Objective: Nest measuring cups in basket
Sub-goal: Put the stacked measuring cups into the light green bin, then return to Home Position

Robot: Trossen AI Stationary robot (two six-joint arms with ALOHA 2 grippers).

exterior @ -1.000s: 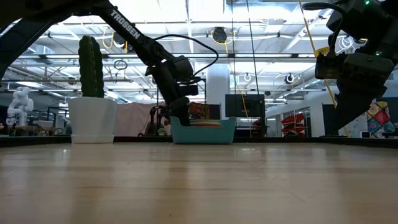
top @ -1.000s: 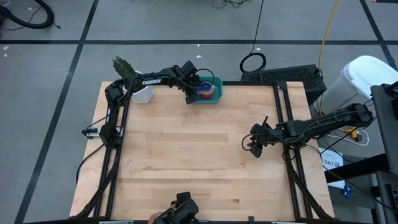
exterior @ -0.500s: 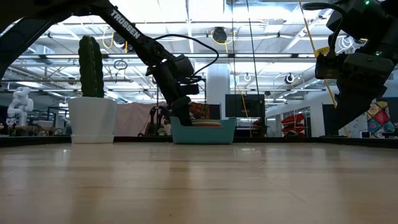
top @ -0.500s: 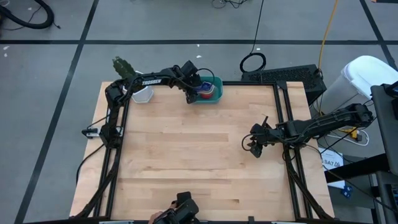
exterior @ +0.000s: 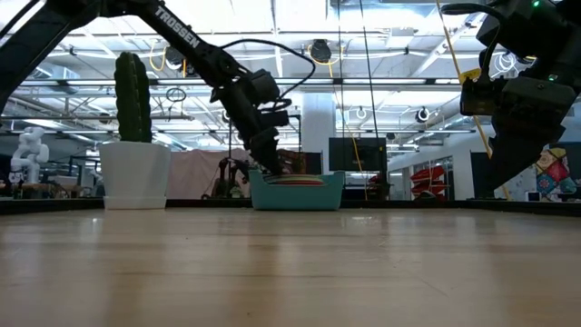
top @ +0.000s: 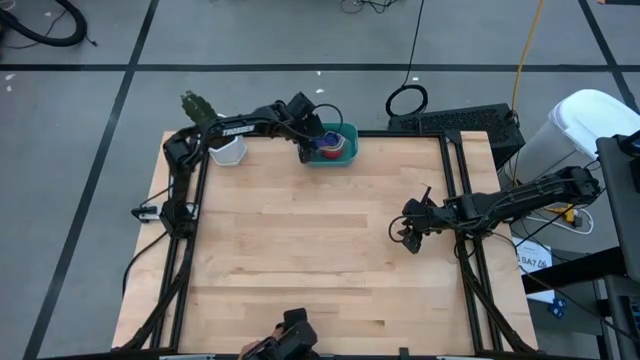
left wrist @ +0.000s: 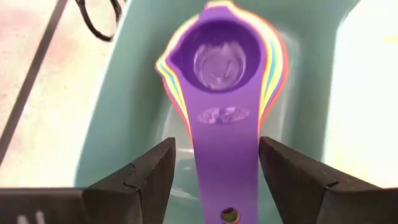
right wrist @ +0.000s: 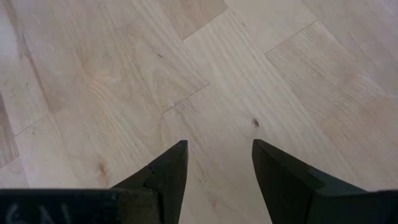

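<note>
Measuring cups [left wrist: 225, 81] sit stacked one inside another in the basket [top: 346, 157] at approx 12 o'clock on the table [top: 300, 260], purple cup on top w/ handle running out toward the left wrist camera; nesting looks done or nearly so. Left gripper [left wrist: 214, 177] hangs just above the stack, fingers apart either side of the handle and not touching it, prob. a release or check position. Right gripper [right wrist: 217, 168] waits at approx 3 o'clock over bare wood, fingers apart, holding nothing.
</note>
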